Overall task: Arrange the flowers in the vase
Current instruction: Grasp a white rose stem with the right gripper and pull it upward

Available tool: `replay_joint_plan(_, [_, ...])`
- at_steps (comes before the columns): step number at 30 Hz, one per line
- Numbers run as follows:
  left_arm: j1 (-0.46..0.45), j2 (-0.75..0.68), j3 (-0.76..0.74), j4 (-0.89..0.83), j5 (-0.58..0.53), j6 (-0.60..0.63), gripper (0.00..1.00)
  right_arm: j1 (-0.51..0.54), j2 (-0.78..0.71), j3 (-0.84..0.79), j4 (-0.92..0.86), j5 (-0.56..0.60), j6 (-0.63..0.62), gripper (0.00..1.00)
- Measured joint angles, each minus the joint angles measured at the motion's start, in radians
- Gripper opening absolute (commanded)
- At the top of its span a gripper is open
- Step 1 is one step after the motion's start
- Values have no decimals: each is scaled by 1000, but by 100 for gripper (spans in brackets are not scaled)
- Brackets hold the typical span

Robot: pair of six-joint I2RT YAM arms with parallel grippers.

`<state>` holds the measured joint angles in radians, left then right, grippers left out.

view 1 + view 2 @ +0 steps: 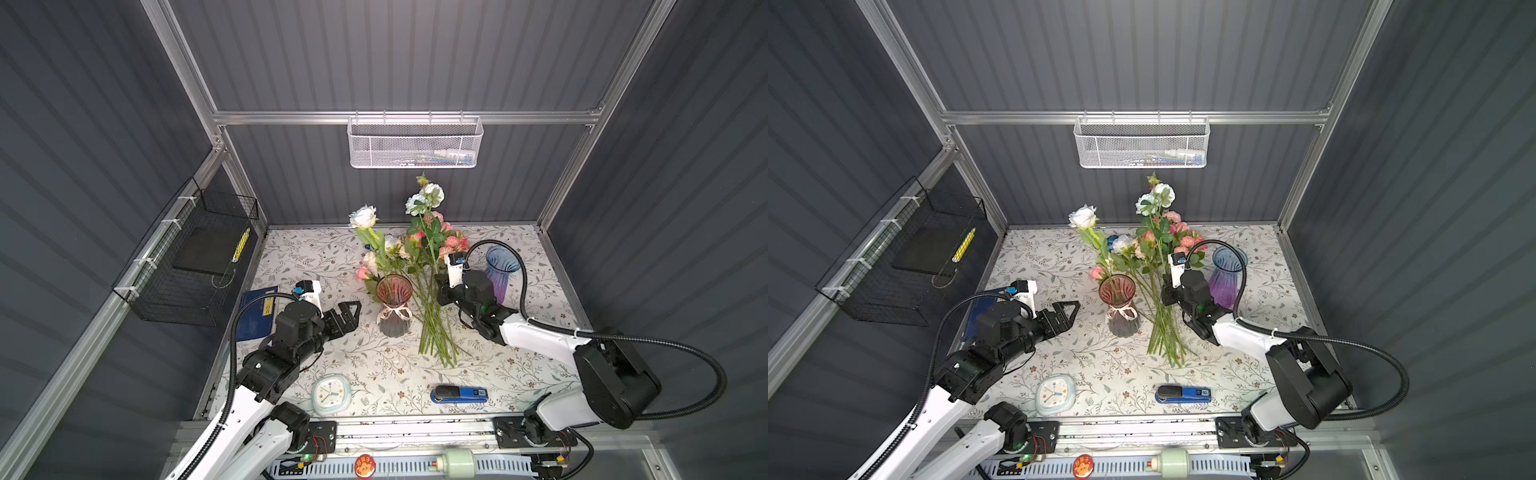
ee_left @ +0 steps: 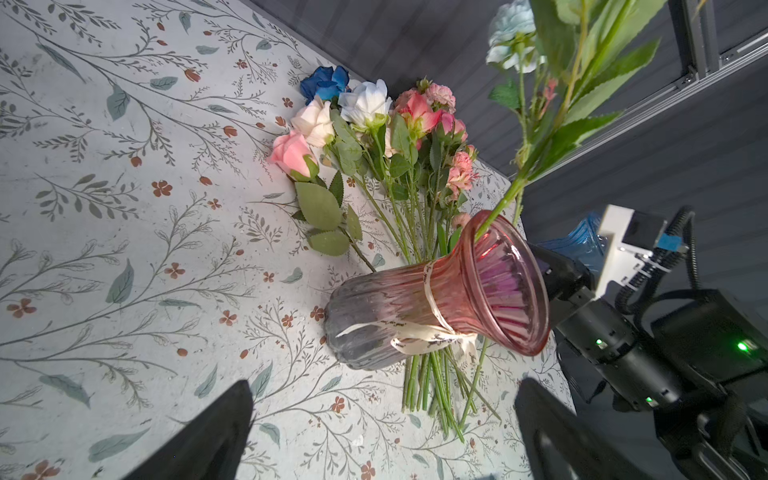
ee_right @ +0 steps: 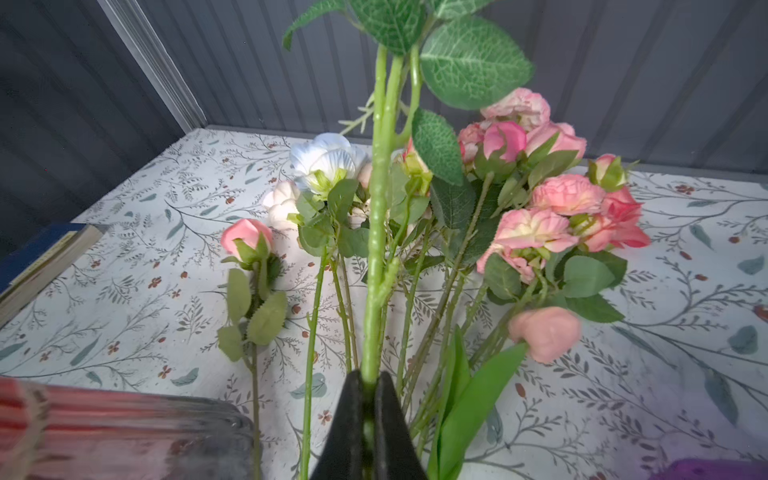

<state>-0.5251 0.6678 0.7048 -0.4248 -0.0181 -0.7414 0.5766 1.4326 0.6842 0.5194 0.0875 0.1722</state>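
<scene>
A pink-to-grey ribbed glass vase (image 1: pixel 394 309) (image 2: pixel 415 307) with a cream ribbon stands mid-table. One white rose (image 1: pixel 363 217) leans out of it. The other flowers (image 1: pixel 434 332) (image 2: pixel 374 137) lie in a bunch on the table just right of the vase, pink, white and blue blooms toward the back wall. My right gripper (image 1: pixel 442 291) (image 3: pixel 368 386) is shut on a thick green stem (image 3: pixel 379 216). That stem rises to pale blue-white blooms (image 1: pixel 428 197) above the bunch. My left gripper (image 1: pixel 349 311) (image 2: pixel 386 419) is open and holds nothing, a little left of the vase.
A blue-to-purple glass vase (image 1: pixel 500 266) stands right behind the right wrist. A clock (image 1: pixel 331 392) and a blue stapler (image 1: pixel 459 395) lie near the front edge. A blue book (image 1: pixel 257 311) is at the left, a black wire basket (image 1: pixel 187 266) on the left wall, a white mesh basket (image 1: pixel 415 143) on the back wall.
</scene>
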Motion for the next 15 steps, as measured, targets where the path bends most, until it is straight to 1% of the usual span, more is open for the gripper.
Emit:
replay_joint_plan(7, [0,0,6,-2,3,1,99,38,-145,-90,56,57,-37,0])
replay_joint_plan(12, [0,-16,39,0,11,6,99,43,-231,-70,64,81,-85,0])
replay_joint_plan(15, [0,-31,62,6,30,20,96,44,-265,-11,51,85,-116,0])
